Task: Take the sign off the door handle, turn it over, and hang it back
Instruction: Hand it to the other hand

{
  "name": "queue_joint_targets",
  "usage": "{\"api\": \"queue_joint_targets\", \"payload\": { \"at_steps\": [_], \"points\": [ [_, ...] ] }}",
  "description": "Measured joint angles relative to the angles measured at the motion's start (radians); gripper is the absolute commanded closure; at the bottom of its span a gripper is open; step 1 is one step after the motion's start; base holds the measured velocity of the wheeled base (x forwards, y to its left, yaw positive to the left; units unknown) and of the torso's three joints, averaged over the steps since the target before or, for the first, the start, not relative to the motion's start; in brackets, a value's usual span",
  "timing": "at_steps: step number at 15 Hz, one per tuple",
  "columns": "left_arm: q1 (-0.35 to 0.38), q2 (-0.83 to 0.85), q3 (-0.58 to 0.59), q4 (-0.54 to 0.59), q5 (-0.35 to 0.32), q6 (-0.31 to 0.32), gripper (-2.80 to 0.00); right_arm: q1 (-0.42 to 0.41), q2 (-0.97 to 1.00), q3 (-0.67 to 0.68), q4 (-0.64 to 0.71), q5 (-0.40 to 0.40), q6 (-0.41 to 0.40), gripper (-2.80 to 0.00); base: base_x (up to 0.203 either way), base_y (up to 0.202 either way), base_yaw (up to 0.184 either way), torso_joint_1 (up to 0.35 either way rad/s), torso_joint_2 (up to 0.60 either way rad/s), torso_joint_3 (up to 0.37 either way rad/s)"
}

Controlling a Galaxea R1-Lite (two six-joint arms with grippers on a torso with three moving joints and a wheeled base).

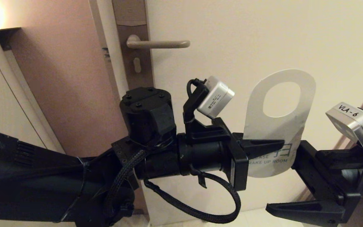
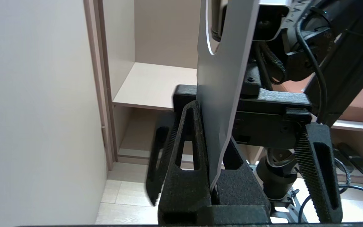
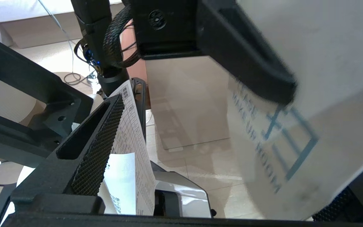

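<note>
- Head view: the left gripper (image 1: 268, 148) reaches in from the left with its fingers clenched on the lower part of the sign (image 1: 279, 126). The card stands upright, oval hole uppermost, white face with teal "MAKE UP ROOM" toward the camera.
- Head view: the sign is held in the air in front of the door (image 1: 247, 41), well apart from the door handle (image 1: 159, 44), which juts level from its brown lock plate (image 1: 134, 47) up and to the left. The handle is bare.
- Head view: the right gripper (image 1: 298, 186) sits at the right edge, fingers released and spread wide; the sign's lower right edge lies just beside its upper finger, and contact cannot be told here.
- Left wrist view: the sign (image 2: 224, 94) appears edge-on, pinched between the two left fingers (image 2: 187, 151); the right gripper's ribbed fingers (image 2: 318, 170) stand spread either side of it, apart from the card.
- Right wrist view: only here do the sign's teal lettering and large Chinese character show close up, with one black left finger (image 3: 250, 60) lying across the white face. A ribbed right finger (image 3: 96, 148) stands clear of the card.
</note>
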Motion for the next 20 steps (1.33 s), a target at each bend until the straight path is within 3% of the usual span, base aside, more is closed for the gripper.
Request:
{"api": "queue_joint_targets", "payload": {
  "at_steps": [12, 13, 20],
  "points": [
    [-0.013, 0.008, 0.000, 0.000, 0.001, 0.001, 0.00, -0.001, 0.001, -0.001, 0.000, -0.001, -0.002, -2.80, 0.000, 0.000, 0.000, 0.000, 0.00, 0.000],
    [-0.014, 0.008, 0.001, 0.000, 0.001, 0.001, 0.00, -0.001, 0.002, -0.001, 0.000, -0.001, -0.002, 0.00, 0.000, 0.000, 0.000, 0.000, 0.00, 0.000],
    [-0.017, 0.009, 0.005, -0.001, 0.001, 0.000, 0.00, -0.001, 0.004, 0.000, 0.000, -0.002, -0.003, 0.00, 0.000, 0.000, 0.000, 0.000, 0.00, 0.000]
  ]
}}
